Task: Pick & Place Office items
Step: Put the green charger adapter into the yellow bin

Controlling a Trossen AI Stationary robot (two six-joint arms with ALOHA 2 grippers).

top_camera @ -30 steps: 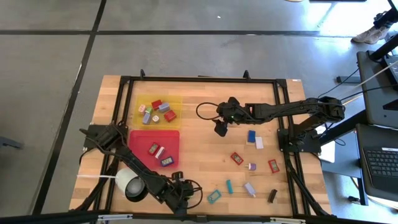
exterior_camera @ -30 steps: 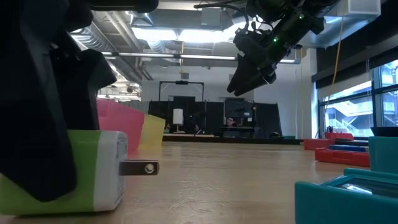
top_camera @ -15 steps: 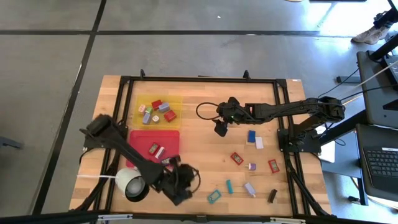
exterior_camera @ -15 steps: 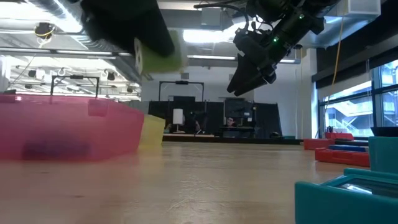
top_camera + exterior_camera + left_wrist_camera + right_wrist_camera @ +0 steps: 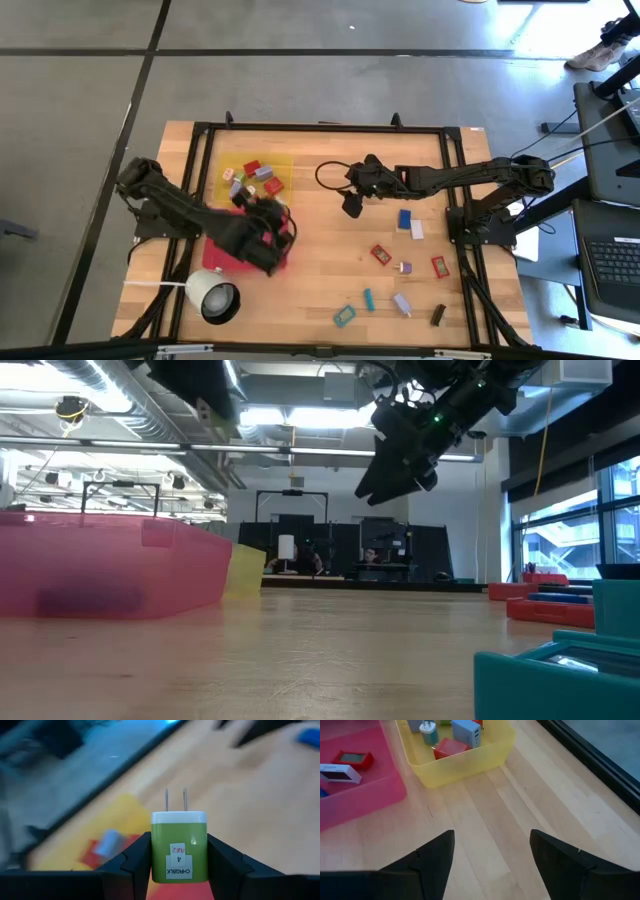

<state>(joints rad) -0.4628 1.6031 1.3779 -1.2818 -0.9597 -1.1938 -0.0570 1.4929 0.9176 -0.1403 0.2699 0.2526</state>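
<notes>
While suspended above the flat red rectangular tray (image 5: pixel 222 262), the left gripper (image 5: pixel 178 870) clamps a green plastic wall charger (image 5: pixel 178 846) (prongs forward); the right gripper (image 5: pixel 491 865), jaws wide, hangs mid-table.

There are two trays, one yellow tray (image 5: pixel 283 163) and one red tray (image 5: pixel 216 224). Nine small things (image 5: pixel 381 254) lie loose on the table (image 5: pixel 330 260) (one white cup (image 5: pixel 213 298) too).

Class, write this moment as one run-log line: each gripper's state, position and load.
left gripper: shut on green charger, above red tray | right gripper: open, empty, raised mid-table near yellow tray
</notes>
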